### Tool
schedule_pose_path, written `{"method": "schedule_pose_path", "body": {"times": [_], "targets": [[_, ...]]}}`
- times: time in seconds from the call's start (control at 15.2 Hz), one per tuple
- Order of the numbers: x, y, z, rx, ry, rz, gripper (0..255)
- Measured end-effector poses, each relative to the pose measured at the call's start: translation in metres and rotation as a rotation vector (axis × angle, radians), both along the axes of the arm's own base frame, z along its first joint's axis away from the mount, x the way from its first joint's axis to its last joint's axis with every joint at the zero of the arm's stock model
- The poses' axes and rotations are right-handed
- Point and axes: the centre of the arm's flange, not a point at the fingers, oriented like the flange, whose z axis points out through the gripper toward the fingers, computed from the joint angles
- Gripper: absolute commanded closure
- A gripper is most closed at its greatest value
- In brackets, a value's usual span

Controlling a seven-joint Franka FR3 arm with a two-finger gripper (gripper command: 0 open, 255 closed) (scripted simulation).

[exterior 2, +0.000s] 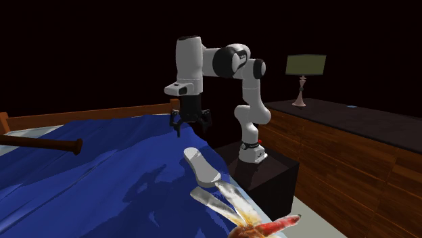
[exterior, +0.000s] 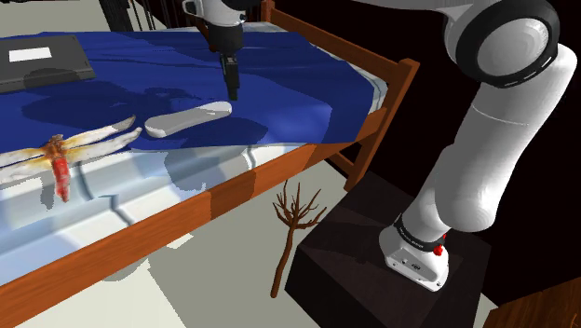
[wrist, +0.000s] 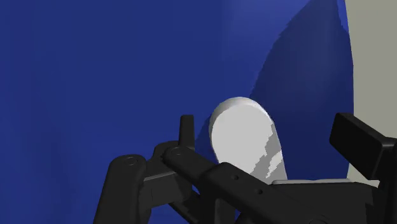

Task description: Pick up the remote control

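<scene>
As the spread claw hovers, a white remote lies on blue bedding.

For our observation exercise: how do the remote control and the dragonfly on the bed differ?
The remote control is plain white; the dragonfly has a red body. The remote control is one rounded bar; the dragonfly spreads pale wings. Both lie on the bed.
</scene>
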Motion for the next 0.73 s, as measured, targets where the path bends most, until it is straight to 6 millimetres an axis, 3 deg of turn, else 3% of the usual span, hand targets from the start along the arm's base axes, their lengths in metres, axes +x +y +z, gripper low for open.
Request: {"method": "schedule_pose_path", "body": {"times": [0.46,0.73], "targets": [[0.025,0.082,-0.008,0.014,0.004,0.199,0],[0.028,0.089,-0.026,0.015,0.005,0.216,0]]}}
